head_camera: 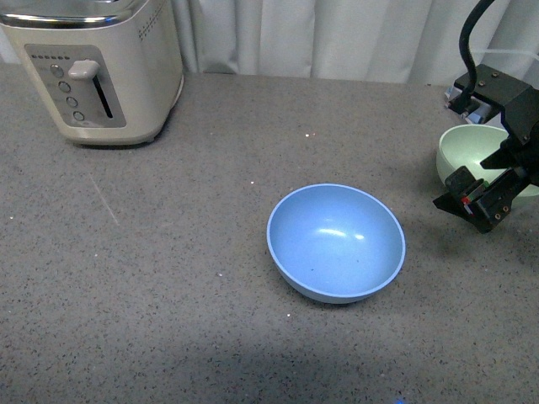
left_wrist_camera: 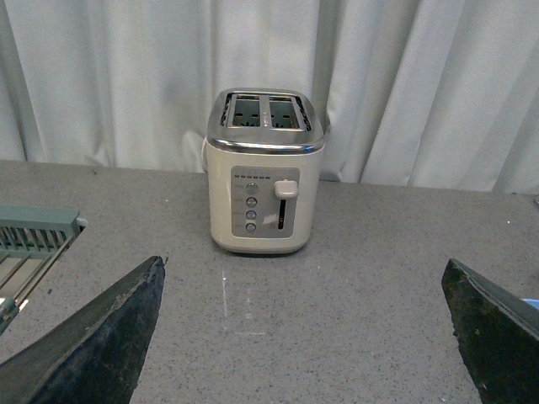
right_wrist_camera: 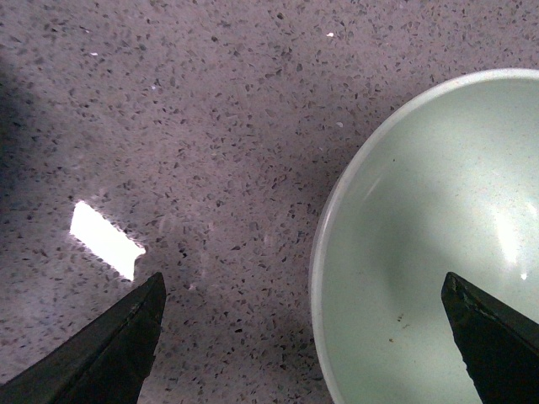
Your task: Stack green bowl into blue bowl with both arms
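Black pincer (head_camera: 488,181) agape over green bowl (head_camera: 470,147)

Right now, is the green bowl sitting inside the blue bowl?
No, the green bowl sits off to the right, apart from the blue bowl, which has nothing in it.

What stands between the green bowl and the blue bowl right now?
Nothing visible. Only bare counter separates the green bowl from the blue bowl. The toaster stands far to the left, and the right end effector hangs open over the green bowl's rim.
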You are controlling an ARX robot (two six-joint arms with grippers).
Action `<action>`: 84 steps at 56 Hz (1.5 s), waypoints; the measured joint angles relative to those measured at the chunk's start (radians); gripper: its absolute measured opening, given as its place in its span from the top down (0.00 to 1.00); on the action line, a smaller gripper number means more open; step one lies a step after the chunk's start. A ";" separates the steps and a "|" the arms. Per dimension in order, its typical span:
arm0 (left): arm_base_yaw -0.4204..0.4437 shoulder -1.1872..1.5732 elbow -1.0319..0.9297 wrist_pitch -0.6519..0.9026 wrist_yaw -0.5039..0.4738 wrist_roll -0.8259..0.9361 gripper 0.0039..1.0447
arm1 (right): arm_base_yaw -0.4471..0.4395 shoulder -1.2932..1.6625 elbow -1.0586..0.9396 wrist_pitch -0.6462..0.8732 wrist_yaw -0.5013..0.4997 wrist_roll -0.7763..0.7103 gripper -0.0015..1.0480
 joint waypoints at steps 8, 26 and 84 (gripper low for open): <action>0.000 0.000 0.000 0.000 0.000 0.000 0.06 | 0.000 0.036 0.030 -0.012 0.015 -0.008 0.09; 0.000 0.000 0.000 0.000 0.000 0.000 0.06 | 0.002 0.055 0.056 -0.016 0.021 -0.007 0.20; 0.000 0.000 0.000 0.000 0.000 0.000 0.06 | 0.157 -0.196 -0.006 -0.110 -0.046 -0.141 0.98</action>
